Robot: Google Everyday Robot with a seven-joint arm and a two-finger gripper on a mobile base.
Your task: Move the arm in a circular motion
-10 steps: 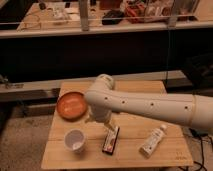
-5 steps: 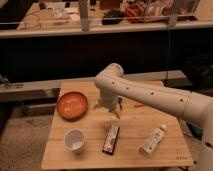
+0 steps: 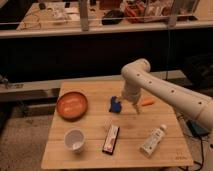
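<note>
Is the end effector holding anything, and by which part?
Nothing appears held; the end effector hangs over the table between the blue object and orange item.

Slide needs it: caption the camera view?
The white arm hangs its gripper over a wooden table beside a blue object.
</note>
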